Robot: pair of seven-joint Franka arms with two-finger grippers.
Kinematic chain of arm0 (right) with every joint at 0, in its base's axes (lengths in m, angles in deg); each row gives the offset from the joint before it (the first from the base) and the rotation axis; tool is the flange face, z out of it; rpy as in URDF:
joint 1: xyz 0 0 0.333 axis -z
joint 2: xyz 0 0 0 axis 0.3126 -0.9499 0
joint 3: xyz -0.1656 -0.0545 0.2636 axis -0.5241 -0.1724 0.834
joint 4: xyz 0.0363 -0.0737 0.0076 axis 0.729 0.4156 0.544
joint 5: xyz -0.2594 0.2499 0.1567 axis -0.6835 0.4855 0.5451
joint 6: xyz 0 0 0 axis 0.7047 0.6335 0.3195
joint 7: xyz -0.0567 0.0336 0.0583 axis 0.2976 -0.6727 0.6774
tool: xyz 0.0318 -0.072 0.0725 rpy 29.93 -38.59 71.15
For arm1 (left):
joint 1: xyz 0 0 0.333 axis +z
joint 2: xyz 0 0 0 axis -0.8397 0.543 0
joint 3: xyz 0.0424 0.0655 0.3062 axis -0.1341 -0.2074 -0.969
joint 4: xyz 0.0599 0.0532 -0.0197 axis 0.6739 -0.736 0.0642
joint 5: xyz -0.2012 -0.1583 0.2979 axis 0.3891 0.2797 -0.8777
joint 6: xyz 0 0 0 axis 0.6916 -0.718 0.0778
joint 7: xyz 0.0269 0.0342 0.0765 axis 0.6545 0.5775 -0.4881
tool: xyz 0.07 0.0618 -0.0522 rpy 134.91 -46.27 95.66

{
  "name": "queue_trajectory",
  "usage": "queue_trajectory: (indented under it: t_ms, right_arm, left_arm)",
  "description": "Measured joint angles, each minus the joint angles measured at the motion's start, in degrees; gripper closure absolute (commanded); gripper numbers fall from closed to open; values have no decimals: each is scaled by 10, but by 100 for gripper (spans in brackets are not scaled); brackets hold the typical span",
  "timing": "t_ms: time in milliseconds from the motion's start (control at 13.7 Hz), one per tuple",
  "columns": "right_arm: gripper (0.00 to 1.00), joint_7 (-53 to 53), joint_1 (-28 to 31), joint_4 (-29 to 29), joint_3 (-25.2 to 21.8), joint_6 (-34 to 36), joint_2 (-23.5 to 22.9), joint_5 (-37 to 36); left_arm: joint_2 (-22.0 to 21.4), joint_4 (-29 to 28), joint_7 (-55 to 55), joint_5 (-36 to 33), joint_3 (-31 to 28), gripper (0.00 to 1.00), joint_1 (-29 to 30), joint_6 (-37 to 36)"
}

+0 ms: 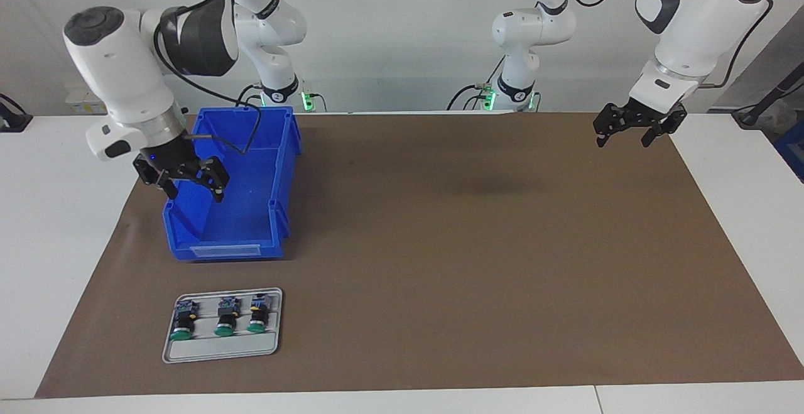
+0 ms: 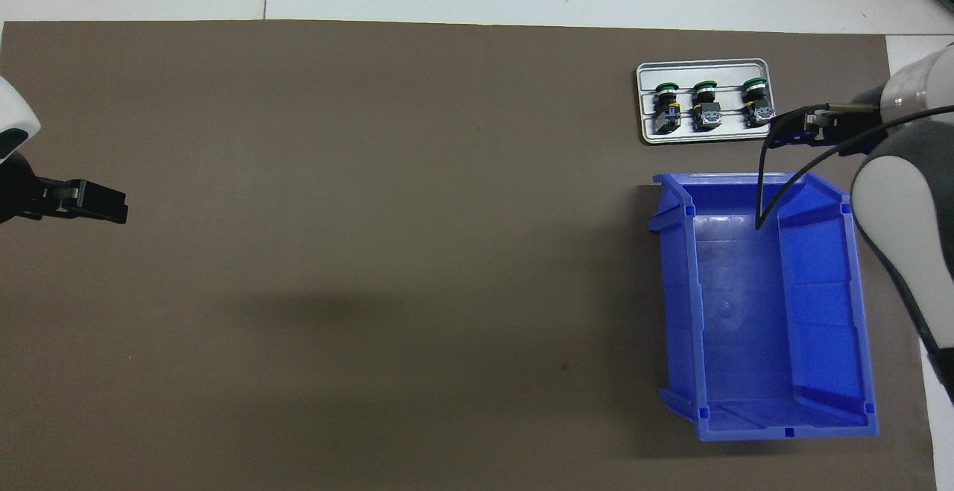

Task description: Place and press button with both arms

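Buttons wait on the tray; both pincers released.
Right pincer (image 1: 191,183) hangs over the bin (image 1: 251,213); the buttons (image 1: 224,316) lie farther from the robots, caps pointing away. Left pincer (image 1: 634,128) waits well apart.

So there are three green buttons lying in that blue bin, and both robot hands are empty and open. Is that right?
Not quite. The three green buttons lie on the small grey tray, not in the blue bin, which holds none; the facing view shows it. The tray sits on the mat farther from the robots than the bin. The rest holds: the right gripper, over the bin's edge, and the left gripper are empty and open.
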Motion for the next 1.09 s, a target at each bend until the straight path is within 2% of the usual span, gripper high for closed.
queue_trajectory:
  t_ms: [218, 801, 946, 1092]
  right_arm:
    - [6, -23, 5, -47, 0, -53, -79, 0]
    - [8, -62, 6, -114, 3, -187, -231, 0]
    - [9, -62, 6, -120, 3, -221, -264, 0]
    - [12, -62, 6, -123, 3, -227, -281, 0]
  left_arm:
    - [0, 0, 0, 0, 0, 0, 0, 0]
    - [0, 0, 0, 0, 0, 0, 0, 0]
    - [0, 0, 0, 0, 0, 0, 0, 0]
    - [0, 0, 0, 0, 0, 0, 0, 0]
